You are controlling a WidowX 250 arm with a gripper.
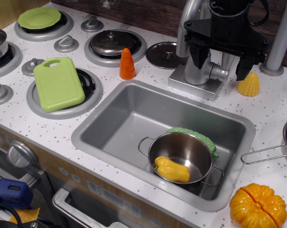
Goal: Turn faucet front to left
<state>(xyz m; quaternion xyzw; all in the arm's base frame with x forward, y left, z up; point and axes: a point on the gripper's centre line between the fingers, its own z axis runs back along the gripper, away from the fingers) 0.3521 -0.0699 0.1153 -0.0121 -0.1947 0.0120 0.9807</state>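
The silver-grey faucet stands on its square base plate behind the sink. Its gooseneck spout rises at the left of the body and leaves the top of the frame. Its side lever points up. My black gripper hangs open just above and in front of the faucet. One finger is in front of the body and the other is to the right, near the corn. The lever lies between the jaws, which hold nothing.
The grey sink holds a steel pot with a yellow pepper and a green vegetable. Around it are a carrot, corn, a pumpkin, a green cutting board, lids and a grey pole.
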